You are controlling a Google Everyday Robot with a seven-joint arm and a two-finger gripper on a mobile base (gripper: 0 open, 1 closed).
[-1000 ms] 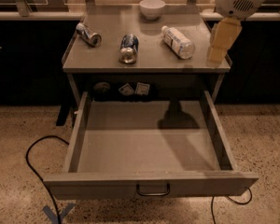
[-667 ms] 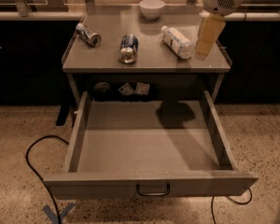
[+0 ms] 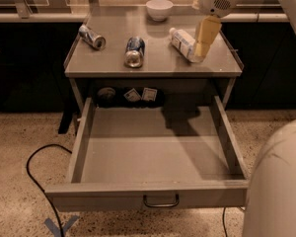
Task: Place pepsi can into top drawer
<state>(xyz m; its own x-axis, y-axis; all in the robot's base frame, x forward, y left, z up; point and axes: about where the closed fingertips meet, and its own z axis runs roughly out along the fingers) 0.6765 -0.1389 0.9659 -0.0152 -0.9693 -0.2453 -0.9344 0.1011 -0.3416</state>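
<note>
The pepsi can (image 3: 134, 52), dark blue with a silver end facing me, lies on its side in the middle of the grey tabletop (image 3: 153, 63). The top drawer (image 3: 153, 154) is pulled wide open below the tabletop and is empty; its dark pull handle (image 3: 161, 201) is centred on the front panel. My gripper (image 3: 205, 38) hangs over the right part of the tabletop, right beside a clear plastic bottle, well to the right of the pepsi can and holding nothing that I can see.
A silver can (image 3: 92, 37) lies at the tabletop's back left. The plastic bottle (image 3: 182, 43) lies at the right and a white bowl (image 3: 159, 9) stands at the back. A black cable (image 3: 37, 177) runs on the floor at left. My own body (image 3: 281, 181) fills the lower right.
My gripper has moved left, from the table's right edge to just beside the plastic bottle. The cans, bottle and drawer have not moved.
</note>
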